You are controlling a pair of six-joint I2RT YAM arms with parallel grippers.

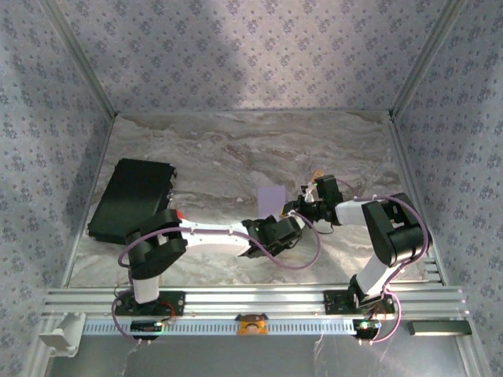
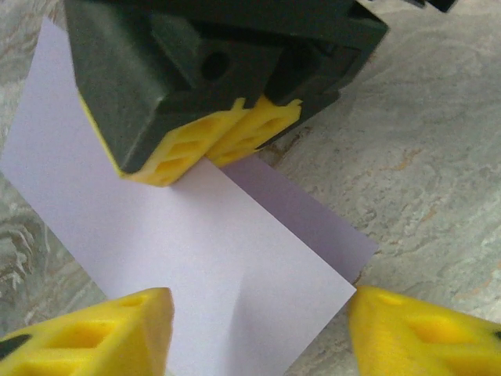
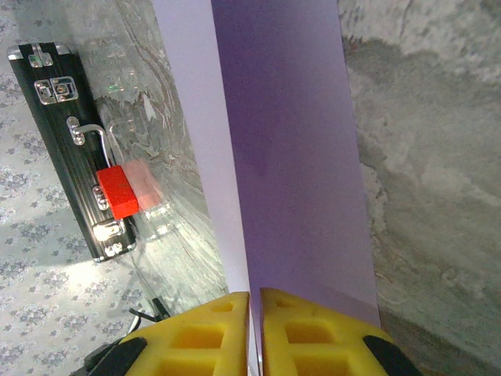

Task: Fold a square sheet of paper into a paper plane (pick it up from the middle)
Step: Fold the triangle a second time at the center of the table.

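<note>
- You had the right pincer (image 3: 254, 329) nearly closed on the near edge of the square sheet of pale lavender paper (image 3: 290, 157), with a small gap between its yellow pads.
- The sheet lay near the middle of the grey marbled surface (image 1: 236, 149), between the two arms, with one layer doubled over another.
- From the left wrist camera, your left pincer (image 2: 258, 329) stood half wide, a pad on each side of the sheet's near corner, gripping nothing.
- I judged this to be an early fold, likely the centre crease. There was no pointed dart shape yet, so most of the folding remained.
- The next move seemed to call for the left pincer to press or steady the free layer while the right one finished closing, with the edges matched before creasing.
- Counted: one lavender sheet, two pincers, one black latched case (image 3: 66, 157) well to the left, and one small red block (image 3: 117, 192) against that case.
</note>
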